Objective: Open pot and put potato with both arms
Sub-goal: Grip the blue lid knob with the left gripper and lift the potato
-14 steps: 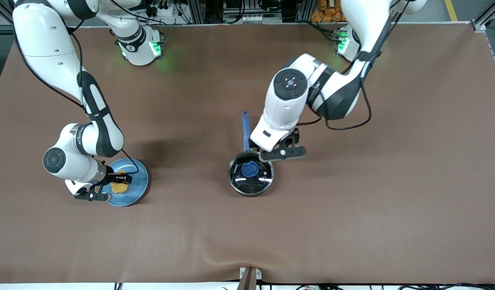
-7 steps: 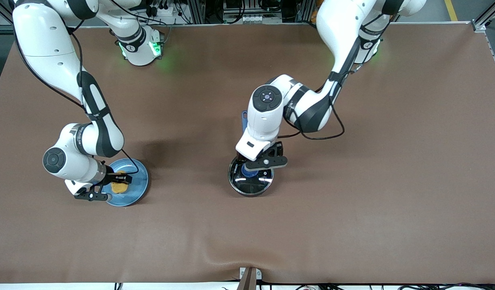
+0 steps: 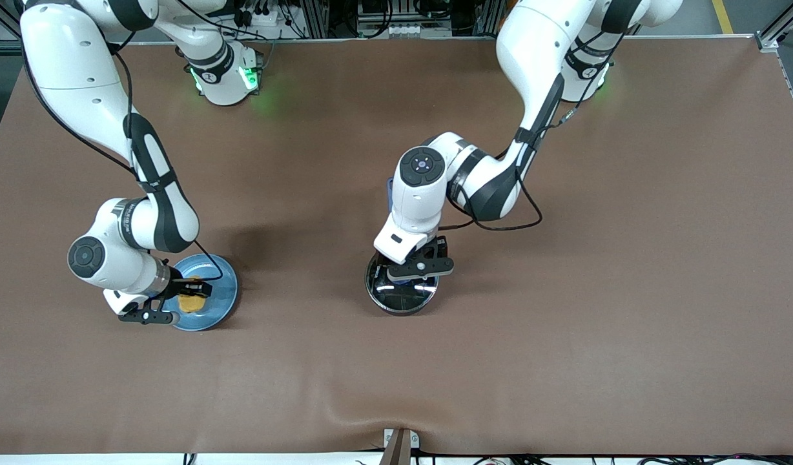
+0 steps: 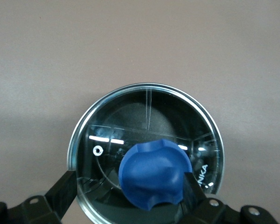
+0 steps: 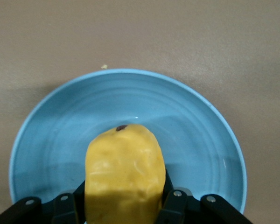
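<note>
The black pot stands mid-table with its glass lid on, and the left arm hides most of its blue handle. My left gripper is down over the lid, open, with its fingers either side of the blue knob. One finger is against the knob and the other stands apart from it. The yellow potato lies on the light-blue plate. My right gripper is shut on the potato, a finger against each side.
The plate sits toward the right arm's end of the table, level with the pot. Bare brown table cloth surrounds both. A small bracket sticks up at the table edge nearest the front camera.
My left arm has swung in and come down from beside the pot handle to over the lid, with its fingers now around the knob. The right arm and potato have barely moved.
</note>
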Controlling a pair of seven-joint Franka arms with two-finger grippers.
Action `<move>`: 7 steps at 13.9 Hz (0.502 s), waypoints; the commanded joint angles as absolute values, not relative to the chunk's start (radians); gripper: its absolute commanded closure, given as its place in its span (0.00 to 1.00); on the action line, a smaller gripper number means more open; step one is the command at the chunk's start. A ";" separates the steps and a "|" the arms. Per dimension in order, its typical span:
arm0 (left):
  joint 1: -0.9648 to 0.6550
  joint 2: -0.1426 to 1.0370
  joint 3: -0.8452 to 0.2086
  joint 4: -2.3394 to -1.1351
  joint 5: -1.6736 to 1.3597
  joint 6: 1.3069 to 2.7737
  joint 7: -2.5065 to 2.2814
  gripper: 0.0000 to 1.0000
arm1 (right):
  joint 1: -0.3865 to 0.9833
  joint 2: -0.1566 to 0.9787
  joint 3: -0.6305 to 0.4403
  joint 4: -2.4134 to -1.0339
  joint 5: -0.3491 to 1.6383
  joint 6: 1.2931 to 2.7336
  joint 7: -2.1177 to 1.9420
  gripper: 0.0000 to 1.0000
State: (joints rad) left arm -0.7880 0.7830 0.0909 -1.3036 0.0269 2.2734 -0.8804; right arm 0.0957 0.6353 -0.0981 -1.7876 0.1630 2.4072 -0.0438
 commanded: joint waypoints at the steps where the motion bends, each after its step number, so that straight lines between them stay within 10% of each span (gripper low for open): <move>1: -0.824 0.819 0.127 -1.261 0.049 2.286 -0.919 0.00 | 0.103 0.601 -0.094 -1.793 0.179 2.399 -0.037 0.82; 7: -0.850 0.862 0.156 -1.218 0.048 2.289 -0.939 0.00 | 0.120 0.581 -0.094 -1.793 0.179 2.395 -0.031 0.82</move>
